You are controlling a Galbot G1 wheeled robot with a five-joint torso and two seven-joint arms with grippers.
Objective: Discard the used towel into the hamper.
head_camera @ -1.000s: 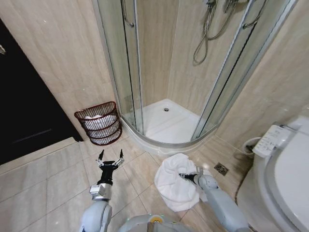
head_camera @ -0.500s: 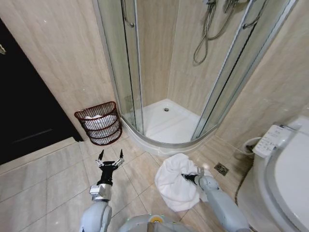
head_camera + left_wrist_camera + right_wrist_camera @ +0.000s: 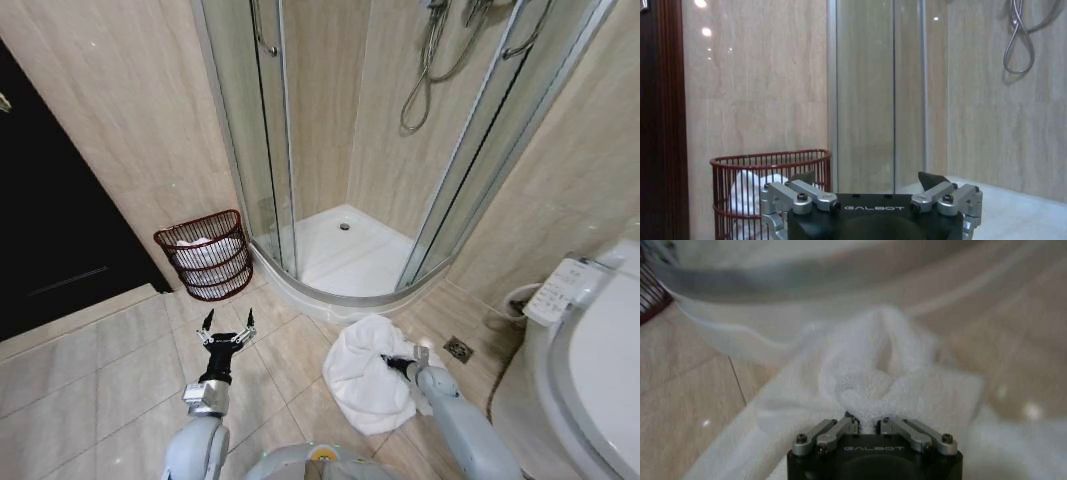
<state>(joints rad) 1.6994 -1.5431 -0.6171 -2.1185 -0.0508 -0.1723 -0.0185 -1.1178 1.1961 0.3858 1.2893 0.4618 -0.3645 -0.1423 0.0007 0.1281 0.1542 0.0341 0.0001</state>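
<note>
Right hand sat at about 5 o'clock in the head view, pinched closed on a fold of the white towel, which lay bunched on the floor tiles just in front of the shower stall. Left hand hovered at 7 o'clock, fingers spread open, empty. Hamper stood at 9 o'clock against the wall beside the shower glass, white cloth already inside, well apart from the towel.
</note>
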